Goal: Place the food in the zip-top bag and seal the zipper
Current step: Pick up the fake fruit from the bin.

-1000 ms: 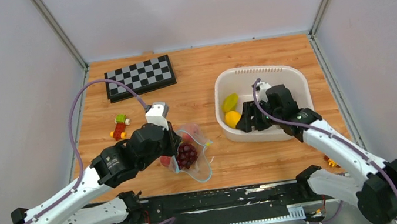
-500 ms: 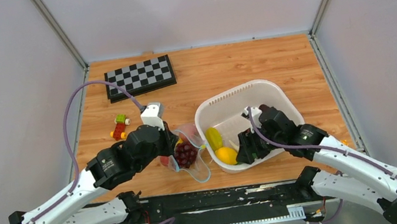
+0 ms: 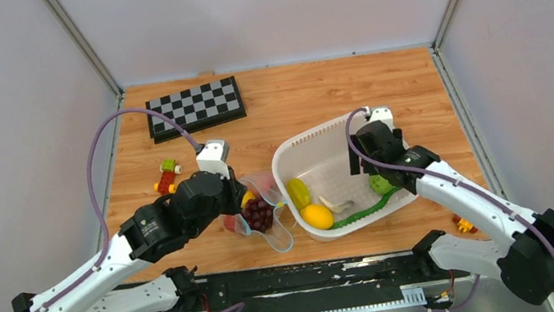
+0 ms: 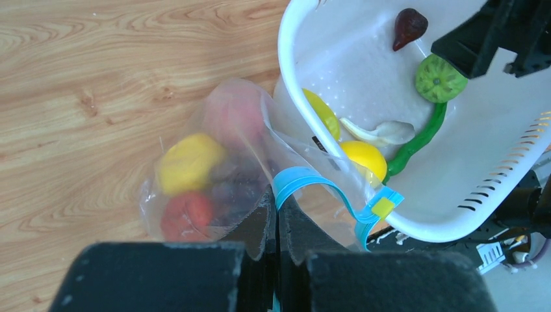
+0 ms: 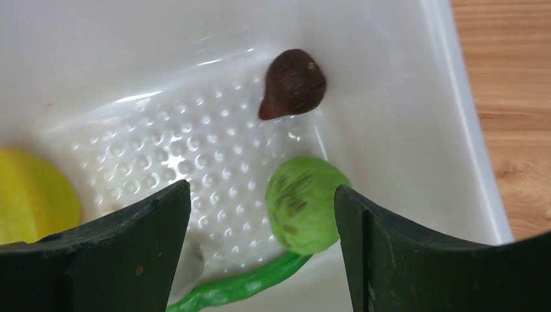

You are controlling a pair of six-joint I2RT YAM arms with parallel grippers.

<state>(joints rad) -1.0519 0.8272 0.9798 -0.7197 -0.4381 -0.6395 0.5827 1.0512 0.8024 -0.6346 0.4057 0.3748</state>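
Note:
The clear zip-top bag (image 3: 266,217) lies left of the white basket and holds a lemon (image 4: 187,162), a strawberry (image 4: 187,214), a peach and grapes (image 3: 259,215). My left gripper (image 4: 278,203) is shut on the bag's teal-blue zipper (image 4: 312,179) and holds its mouth open; it also shows in the top view (image 3: 241,204). My right gripper (image 5: 262,214) is open above the basket, with a green lime (image 5: 304,205) between its fingers, not touched. A green chili (image 5: 240,286), a lemon, a long yellow fruit (image 3: 317,216) and a dark brown piece (image 5: 292,83) lie in the basket.
The white perforated basket (image 3: 312,136) sits tilted against the bag's mouth. A checkerboard (image 3: 195,107) lies at the far left. Toy blocks (image 3: 167,176) lie left of the bag, and another small toy (image 3: 463,222) at the near right edge. A white piece (image 4: 383,133) lies in the basket.
The basket slid left and nearer, up against the bag. My right gripper then moved back over the basket's right side, uncovering the lime and chili. The left gripper has kept its hold.

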